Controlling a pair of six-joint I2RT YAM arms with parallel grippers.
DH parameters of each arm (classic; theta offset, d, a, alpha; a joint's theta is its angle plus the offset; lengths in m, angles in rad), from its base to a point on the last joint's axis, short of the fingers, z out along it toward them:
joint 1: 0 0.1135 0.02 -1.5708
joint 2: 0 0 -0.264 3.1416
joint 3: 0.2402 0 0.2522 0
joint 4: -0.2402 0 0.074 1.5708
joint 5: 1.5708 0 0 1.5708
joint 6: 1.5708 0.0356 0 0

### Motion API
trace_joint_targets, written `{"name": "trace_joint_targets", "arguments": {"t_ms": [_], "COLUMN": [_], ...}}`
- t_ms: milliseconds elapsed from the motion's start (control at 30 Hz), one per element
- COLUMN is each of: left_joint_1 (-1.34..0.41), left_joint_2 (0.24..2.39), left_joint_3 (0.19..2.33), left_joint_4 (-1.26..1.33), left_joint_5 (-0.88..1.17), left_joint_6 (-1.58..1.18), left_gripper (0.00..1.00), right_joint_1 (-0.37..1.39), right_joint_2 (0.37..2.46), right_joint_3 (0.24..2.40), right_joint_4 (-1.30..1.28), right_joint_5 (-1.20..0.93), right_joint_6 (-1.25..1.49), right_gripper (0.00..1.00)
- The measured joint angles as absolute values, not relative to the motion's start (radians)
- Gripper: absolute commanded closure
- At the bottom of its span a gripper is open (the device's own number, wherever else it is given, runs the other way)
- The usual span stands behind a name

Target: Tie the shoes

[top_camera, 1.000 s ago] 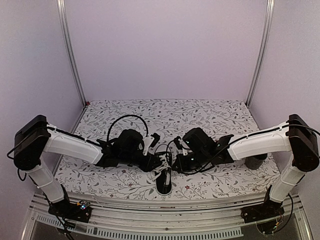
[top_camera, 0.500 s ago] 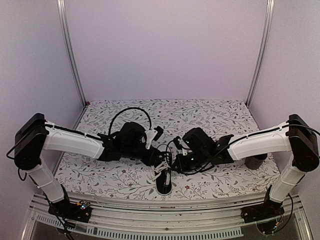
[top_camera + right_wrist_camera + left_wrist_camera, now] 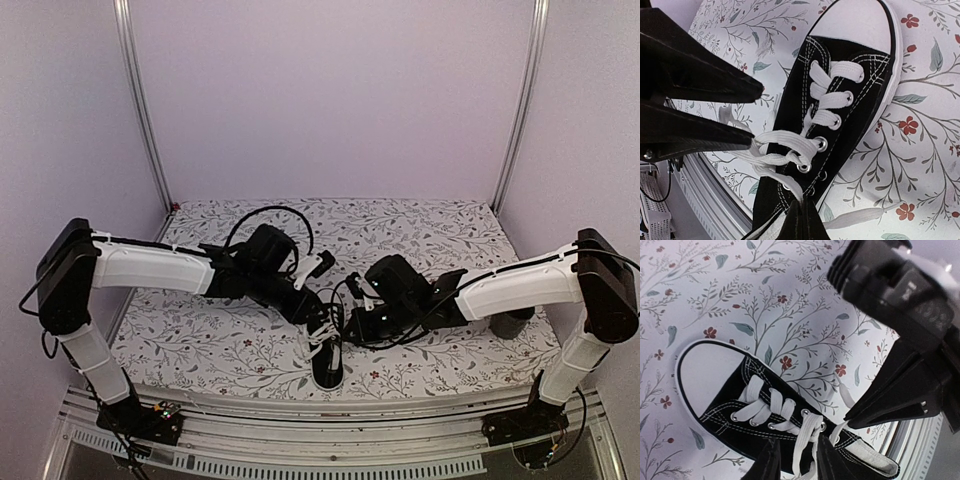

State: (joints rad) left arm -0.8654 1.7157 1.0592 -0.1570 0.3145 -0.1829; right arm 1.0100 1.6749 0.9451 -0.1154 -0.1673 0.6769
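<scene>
We see the sneaker [image 3: 328, 365] near the worktop's [image 3: 420, 225] front edge, long axis running front-to-back, toe pointing away from the arm bases. The right claw [image 3: 801, 212] is clenched on a lace end [image 3: 789, 187]. The left claw [image 3: 799, 449] is parted, straddling a lace strand [image 3: 808, 432].

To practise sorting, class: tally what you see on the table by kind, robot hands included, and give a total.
Sneaker: 1
Mug: 1
Hands: 2 (left hand, right hand)
Total: 4
</scene>
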Motion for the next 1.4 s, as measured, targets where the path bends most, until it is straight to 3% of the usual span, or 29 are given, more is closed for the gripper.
{"name": "trace_joint_targets", "arguments": {"t_ms": [500, 1033, 1233, 1400], "left_joint_1": [-0.865, -0.863, -0.863, -0.863], "left_joint_2": [1.816, 1.82, 1.82, 1.821], "left_joint_3": [1.09, 1.085, 1.08, 1.076], "left_joint_4": [-0.224, -0.218, -0.212, -0.194], "left_joint_5": [0.373, 0.382, 0.402, 0.416], "left_joint_6": [-0.145, -0.15, -0.152, -0.165], "left_gripper": [0.82, 0.74, 0.8, 0.99], "right_joint_1": [1.01, 1.01, 1.01, 1.01], "right_joint_2": [1.675, 1.675, 1.675, 1.675], "right_joint_3": [0.945, 0.945, 0.945, 0.945], "right_joint_4": [-0.112, -0.111, -0.111, -0.111], "right_joint_5": [-0.167, -0.168, -0.168, -0.168], "right_joint_6": [0.677, 0.677, 0.677, 0.677], "right_gripper": [0.98, 0.98, 0.98, 0.98]}}
